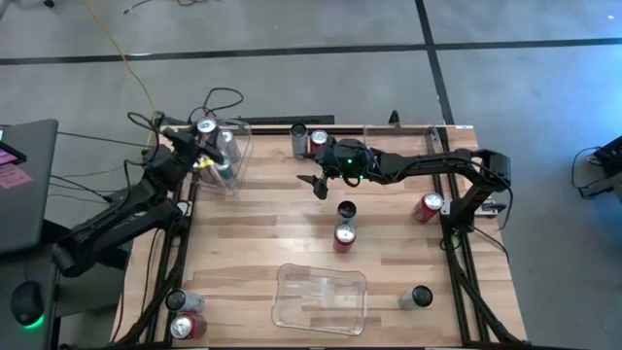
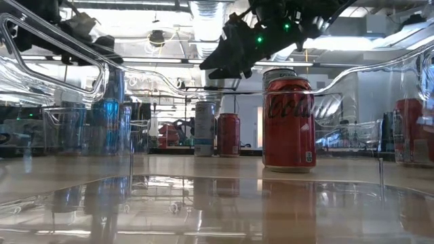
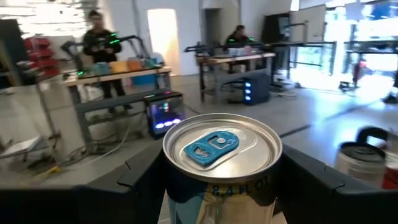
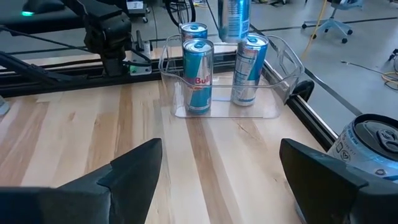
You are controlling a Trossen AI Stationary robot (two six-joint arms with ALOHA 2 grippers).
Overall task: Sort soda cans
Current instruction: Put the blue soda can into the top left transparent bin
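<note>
My left gripper (image 1: 205, 129) is at the table's far left corner, shut on a silver-blue can (image 3: 221, 149) held in the air over a clear bin (image 1: 239, 146). That bin holds three silver-blue cans (image 4: 198, 74) standing upright. My right gripper (image 1: 313, 183) hovers open over the middle of the table, touching nothing. Just on its near side, a dark can (image 1: 347, 209) and a red can (image 1: 344, 236) stand on the wood. A pale can (image 1: 298, 131) and a red one (image 1: 319, 142) stand at the far edge. My left gripper (image 3: 221, 180) pinches the silver-blue can between its two fingers (image 3: 134, 183), on the side wall just below the top rim (image 3: 174, 186). The can is upright and lifted clear, above the bin's open top (image 4: 233, 17).
A second clear bin (image 1: 321, 297) lies at the near middle edge. A red can (image 1: 429, 206) and a dark can (image 1: 420, 297) stand on the right side. A silver can (image 1: 180, 302) and a red can (image 1: 187, 328) are at the near left corner. People stand in the room beyond.
</note>
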